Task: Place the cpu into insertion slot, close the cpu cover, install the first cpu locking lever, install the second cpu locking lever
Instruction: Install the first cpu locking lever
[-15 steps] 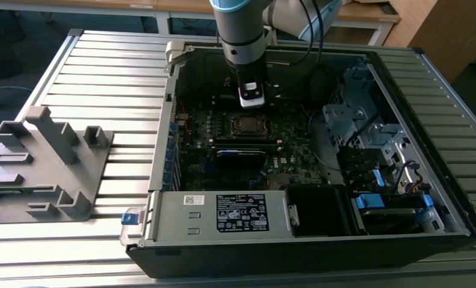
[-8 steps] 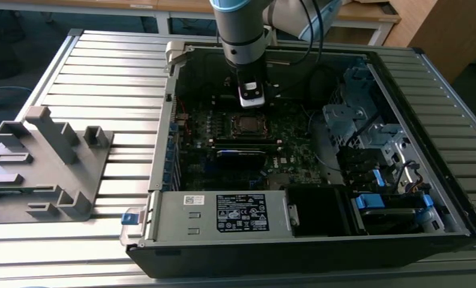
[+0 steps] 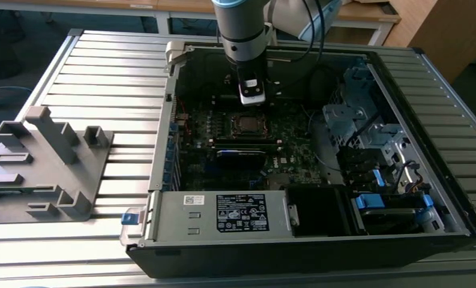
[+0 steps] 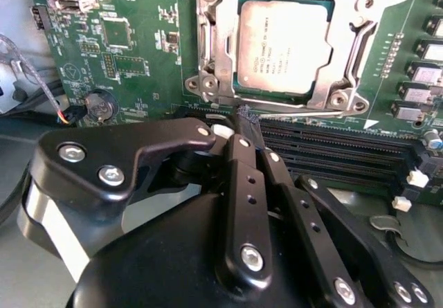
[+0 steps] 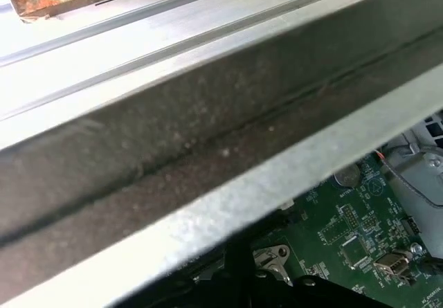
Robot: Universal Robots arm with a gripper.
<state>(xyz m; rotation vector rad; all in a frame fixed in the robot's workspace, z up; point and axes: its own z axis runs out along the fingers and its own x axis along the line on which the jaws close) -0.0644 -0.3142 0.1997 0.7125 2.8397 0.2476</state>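
The cpu (image 4: 284, 45) lies flat in the insertion slot (image 3: 246, 124) on the green board, its grey metal top showing. The silvery cpu cover (image 4: 208, 52) lies down around it as a frame. Thin metal levers (image 4: 361, 41) run along the sides of the frame; I cannot tell if they are latched. My gripper (image 4: 247, 118) is shut with nothing in it, its tips just off the socket's edge beside the memory slots. In the exterior view the gripper (image 3: 252, 99) hangs inside the case, just behind the socket.
The open computer case (image 3: 161, 150) lies on a ribbed metal table. A power supply (image 3: 221, 213) fills its front, drive cages (image 3: 366, 120) the exterior view's right. Black memory slots (image 4: 332, 149) run beside the socket. A grey fixture (image 3: 45, 162) stands at the exterior view's left. The case wall (image 5: 208, 128) crosses the first wrist view.
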